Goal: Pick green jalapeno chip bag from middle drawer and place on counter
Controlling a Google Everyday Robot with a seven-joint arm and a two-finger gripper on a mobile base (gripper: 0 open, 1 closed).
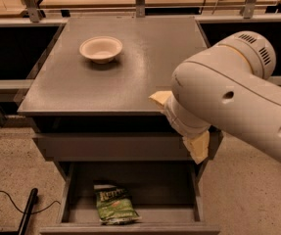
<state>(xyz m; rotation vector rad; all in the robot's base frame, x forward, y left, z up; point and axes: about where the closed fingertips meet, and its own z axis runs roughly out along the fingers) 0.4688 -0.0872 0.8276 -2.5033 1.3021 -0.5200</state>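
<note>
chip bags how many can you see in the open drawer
1: the green jalapeno chip bag lies front-left on the middle drawer floor. The pincer hangs above the drawer's right side, hiding little of it.

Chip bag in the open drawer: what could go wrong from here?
1. The gripper hangs at the right front corner of the counter, near the right wall of the middle drawer and the closed drawer front above; it might clip either going in.
2. The green jalapeno chip bag lies flat by the drawer's front wall, left of centre; a grasp could slip.
</note>
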